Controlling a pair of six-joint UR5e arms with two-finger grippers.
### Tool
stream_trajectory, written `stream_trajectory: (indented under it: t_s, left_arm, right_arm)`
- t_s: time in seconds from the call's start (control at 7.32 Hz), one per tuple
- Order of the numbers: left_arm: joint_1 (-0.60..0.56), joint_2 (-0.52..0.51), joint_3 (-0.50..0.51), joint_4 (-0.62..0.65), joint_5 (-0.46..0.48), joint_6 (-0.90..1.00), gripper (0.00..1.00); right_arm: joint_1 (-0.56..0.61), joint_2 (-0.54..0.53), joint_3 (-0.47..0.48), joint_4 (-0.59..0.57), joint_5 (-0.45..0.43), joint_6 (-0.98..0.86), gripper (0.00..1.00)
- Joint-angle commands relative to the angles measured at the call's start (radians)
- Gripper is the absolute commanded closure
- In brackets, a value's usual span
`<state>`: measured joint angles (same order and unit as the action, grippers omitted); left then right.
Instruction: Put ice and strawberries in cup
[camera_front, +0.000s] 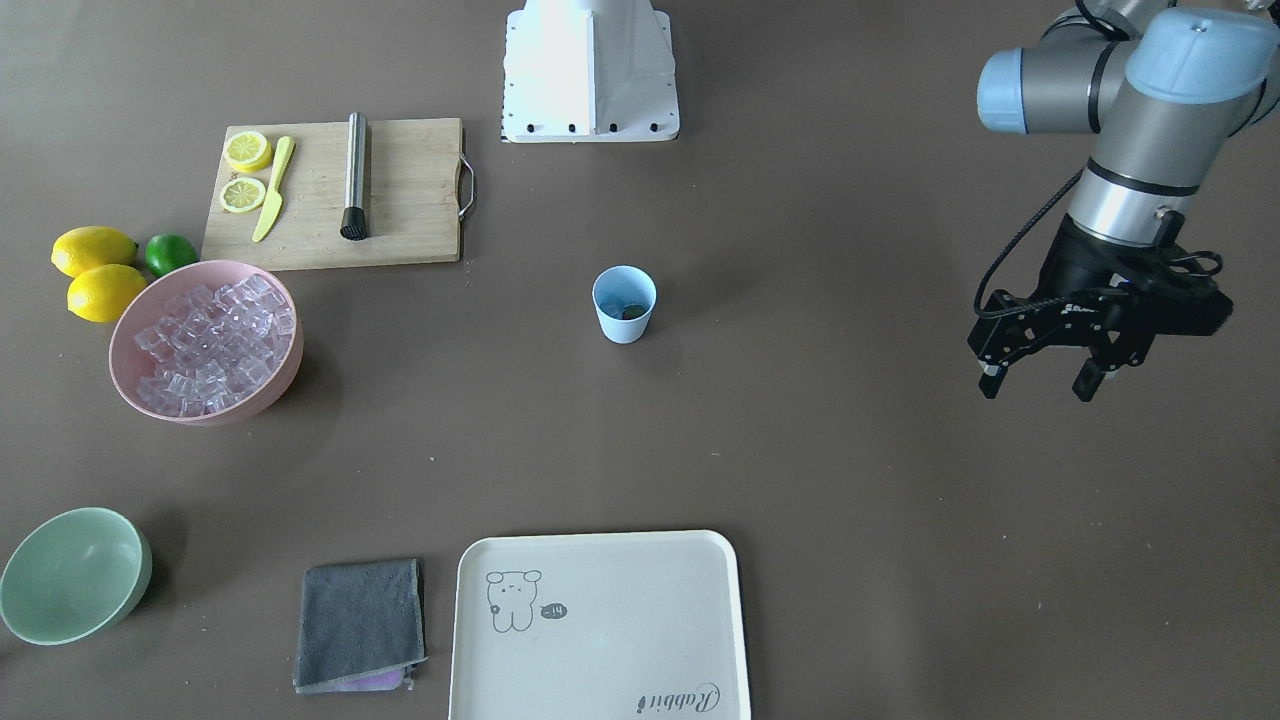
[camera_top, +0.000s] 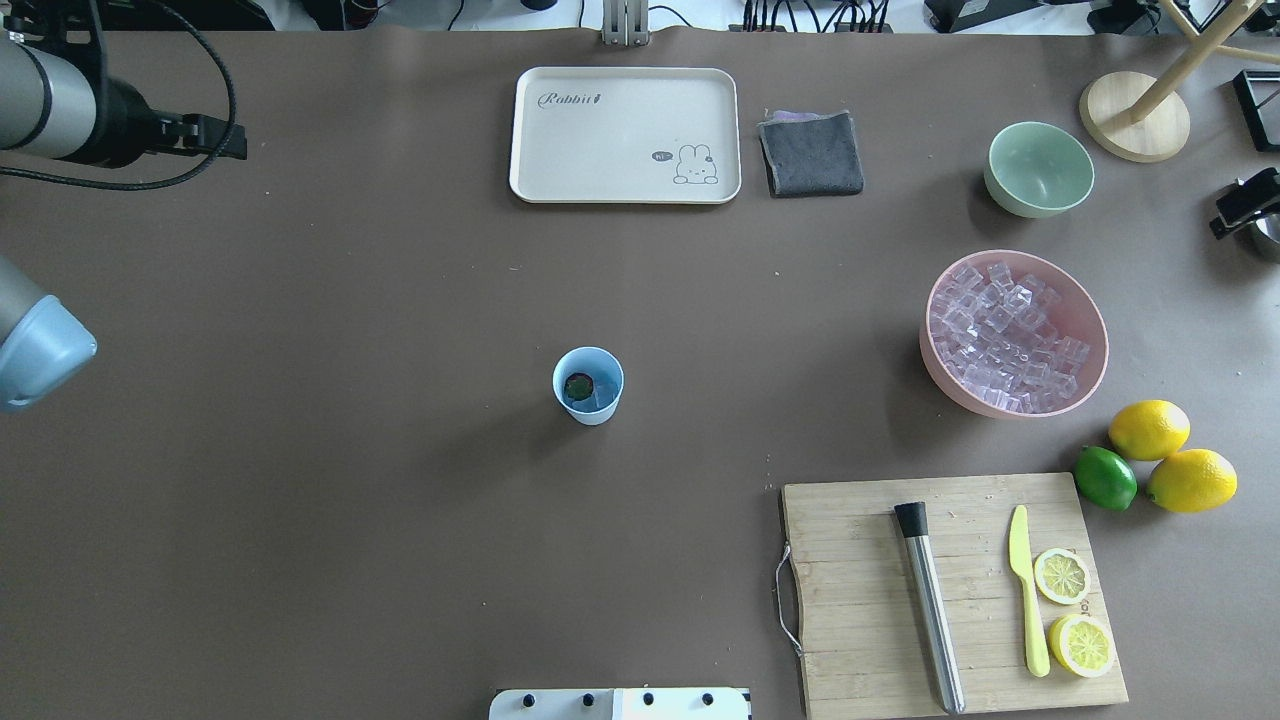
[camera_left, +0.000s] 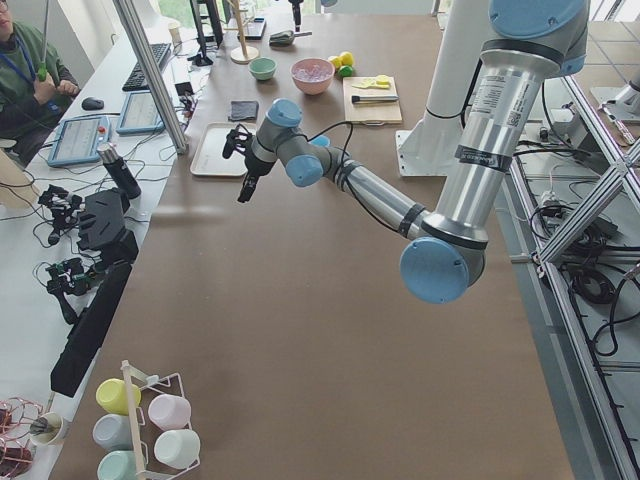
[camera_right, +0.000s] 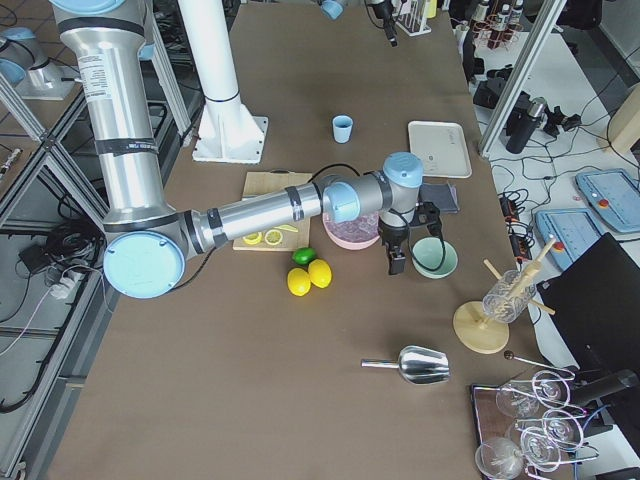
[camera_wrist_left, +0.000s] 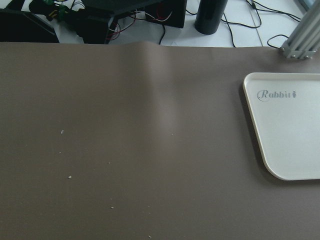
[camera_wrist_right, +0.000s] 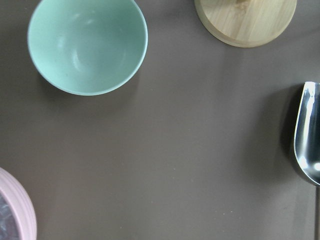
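Tapered light-blue plastic cup (camera_top: 590, 410) stood upright, mouth up, strawberry (camera_top: 578, 388) inside; glassy ice (camera_top: 1005, 335) in pink bowl (camera_top: 945, 378); left hand (camera_front: 1045, 378) open, right hand (camera_right: 397, 256) open

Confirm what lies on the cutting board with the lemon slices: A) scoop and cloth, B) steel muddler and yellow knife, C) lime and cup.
B: the steel muddler and yellow knife lie on the cutting board beside the lemon slices.
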<state>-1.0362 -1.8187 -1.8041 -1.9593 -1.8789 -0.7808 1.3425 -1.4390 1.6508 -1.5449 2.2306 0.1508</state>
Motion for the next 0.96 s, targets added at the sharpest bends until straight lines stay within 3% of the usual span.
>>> stream_trajectory:
  t_s: [0.0,0.27,0.55,0.68,0.82]
  left_arm:
    - [-0.166,0.108,0.066,0.052,-0.135,0.34,0.02]
    - [-0.339,0.181,0.152,0.054,-0.263,0.62,0.02]
    - [-0.467,0.234,0.211,0.056,-0.353,0.731,0.02]
    - [-0.525,0.231,0.226,0.112,-0.437,0.768,0.02]
    - [-0.569,0.231,0.226,0.166,-0.459,0.867,0.02]
  right_arm:
    - [0.137,-0.018,-0.138,0.005,0.048,-0.162,0.0]
    - [0.223,-0.067,-0.149,0.009,0.07,-0.206,0.0]
    - [0.241,-0.069,-0.141,0.008,0.073,-0.194,0.0]
    - [0.239,-0.051,-0.138,0.003,0.087,-0.189,0.0]
    - [0.241,-0.034,-0.137,0.0,0.105,-0.168,0.0]
